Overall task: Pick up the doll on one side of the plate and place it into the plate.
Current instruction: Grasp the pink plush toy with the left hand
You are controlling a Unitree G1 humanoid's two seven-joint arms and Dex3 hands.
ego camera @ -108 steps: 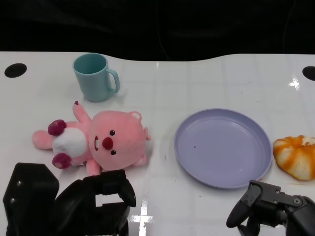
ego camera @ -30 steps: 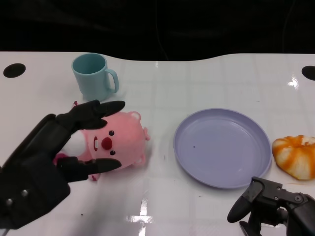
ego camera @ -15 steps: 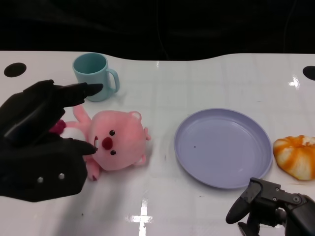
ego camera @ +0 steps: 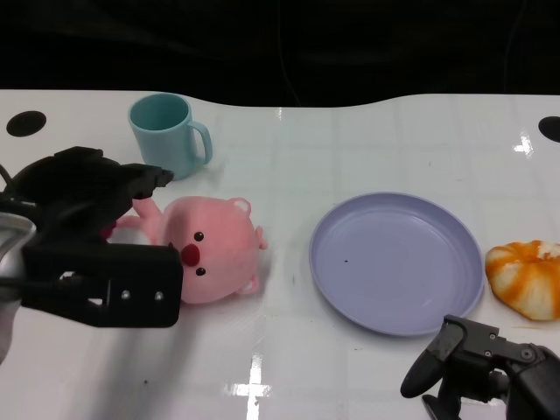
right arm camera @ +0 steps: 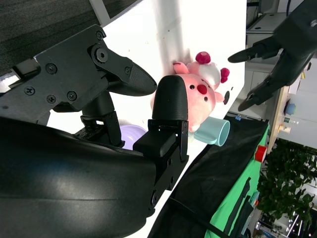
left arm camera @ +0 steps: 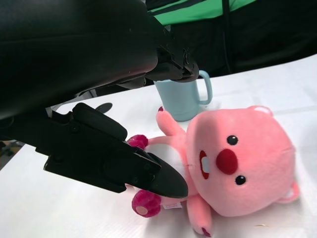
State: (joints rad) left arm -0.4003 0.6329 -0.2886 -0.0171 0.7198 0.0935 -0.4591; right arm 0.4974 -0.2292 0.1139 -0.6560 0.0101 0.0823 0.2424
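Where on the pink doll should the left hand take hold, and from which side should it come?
Probably the narrow body, from above: the pink doll lies flat on the table, its big head toward the plate, its slimmer body under the open left hand, whose fingers already straddle it.

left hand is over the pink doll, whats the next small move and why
Probably lower the left hand a little and close its fingers around the doll's body. In the left wrist view the fingers are spread on either side of the doll with nothing gripped yet, and the doll lies on the table beside the empty plate.
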